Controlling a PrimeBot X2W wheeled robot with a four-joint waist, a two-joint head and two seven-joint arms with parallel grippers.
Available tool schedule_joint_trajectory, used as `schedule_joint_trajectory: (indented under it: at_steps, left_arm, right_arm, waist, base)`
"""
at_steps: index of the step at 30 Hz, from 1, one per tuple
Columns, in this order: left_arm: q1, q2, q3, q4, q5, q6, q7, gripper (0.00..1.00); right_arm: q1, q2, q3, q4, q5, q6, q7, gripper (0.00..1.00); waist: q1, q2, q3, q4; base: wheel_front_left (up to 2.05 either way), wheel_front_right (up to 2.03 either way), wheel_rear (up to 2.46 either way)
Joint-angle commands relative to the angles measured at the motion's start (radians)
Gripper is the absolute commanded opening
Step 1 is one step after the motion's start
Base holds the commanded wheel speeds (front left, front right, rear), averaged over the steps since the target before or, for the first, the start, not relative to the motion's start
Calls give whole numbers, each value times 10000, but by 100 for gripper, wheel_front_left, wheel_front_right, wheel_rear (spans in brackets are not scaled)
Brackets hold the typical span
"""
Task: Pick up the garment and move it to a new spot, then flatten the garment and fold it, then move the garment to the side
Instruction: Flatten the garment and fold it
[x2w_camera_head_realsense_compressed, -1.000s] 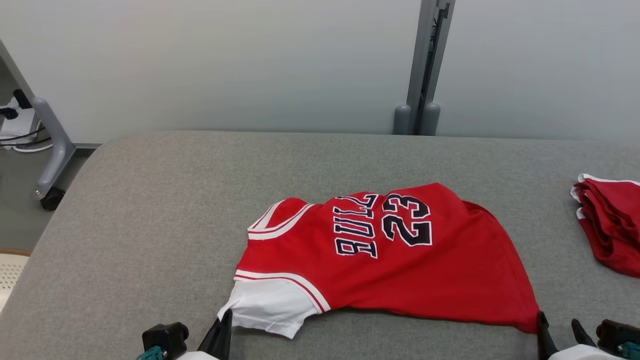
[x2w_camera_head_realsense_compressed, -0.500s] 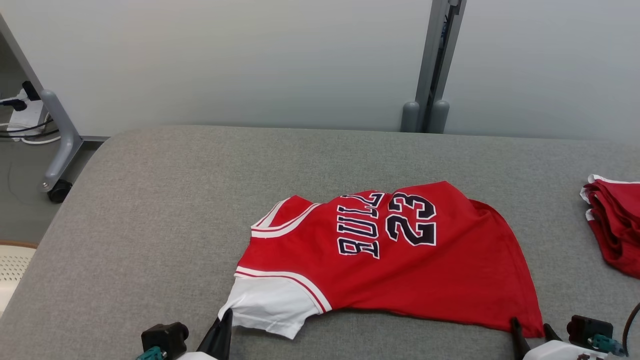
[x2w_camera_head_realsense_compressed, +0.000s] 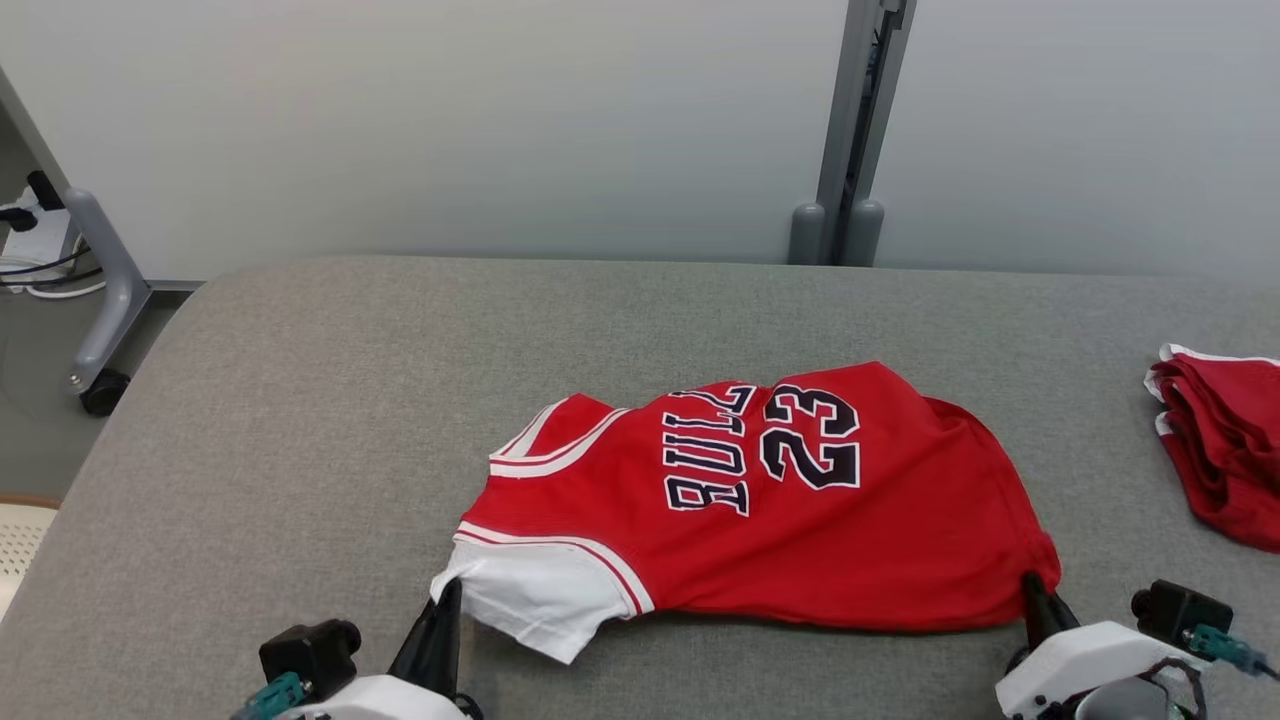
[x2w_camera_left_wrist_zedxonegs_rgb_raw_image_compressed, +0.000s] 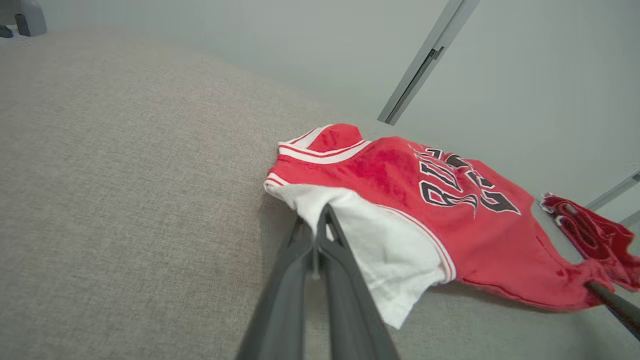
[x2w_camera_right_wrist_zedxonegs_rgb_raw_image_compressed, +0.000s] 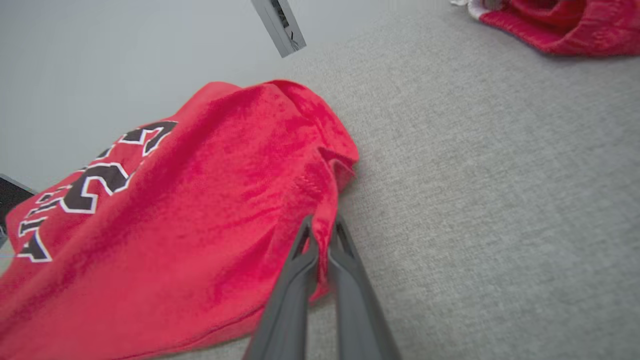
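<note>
Garment (x2w_camera_head_realsense_compressed: 800, 530) lies mid grey table (x2w_camera_head_realsense_compressed: 300, 420), near corners pinched: L gripper (x2w_camera_head_realsense_compressed: 447, 600) clamped on white sleeve (x2w_camera_head_realsense_compressed: 530, 605), R gripper (x2w_camera_head_realsense_compressed: 1032, 590) on red hem (x2w_camera_right_wrist_zedxonegs_rgb_raw_image_compressed: 320, 200), prob. so both can lift & spread it

Bright, even, diffuse light. A soft shadow hugs the garment (x2w_camera_head_realsense_compressed: 800, 540) at six o'clock. Wrist views warp and blur edgeward.

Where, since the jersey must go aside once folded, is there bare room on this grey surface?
The widest bare stretch of grey surface lies left of the jersey; another band runs behind it. Crowded: the right, where a narrower gap separates jersey from the red pile.
</note>
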Motion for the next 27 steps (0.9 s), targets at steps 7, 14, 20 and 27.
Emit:
schedule_joint_trajectory:
  at_steps: [7,14,20,27]
  left_arm:
    - [-564,-341,524,-1158,-1156,-393,155,0]
    - [-925,-489,1030,-3082,-2257,-530,478,0]
    - [-1230,-450,1376,-5138,-2852,-366,892,0]
    - [-2035,-246,1428,-7201,-3103,-67,1657,0]
  right_arm:
    - [242,-253,657,-2286,1712,5,362,0]
    - [1040,-831,859,-5892,3746,5,1260,0]
    - [1941,-1116,380,-8795,4895,7,1956,0]
    - [2728,-871,-499,-11442,5847,7,2725,0]
  waist:
    - [0,-1,-175,-397]
    - [0,-1,-308,-914]
    - [0,-1,-370,-1255]
    - [0,-1,-366,-1520]
  base:
    - [0,0,0]
    - [0,0,0]
    - [0,0,0]
    - [0,0,0]
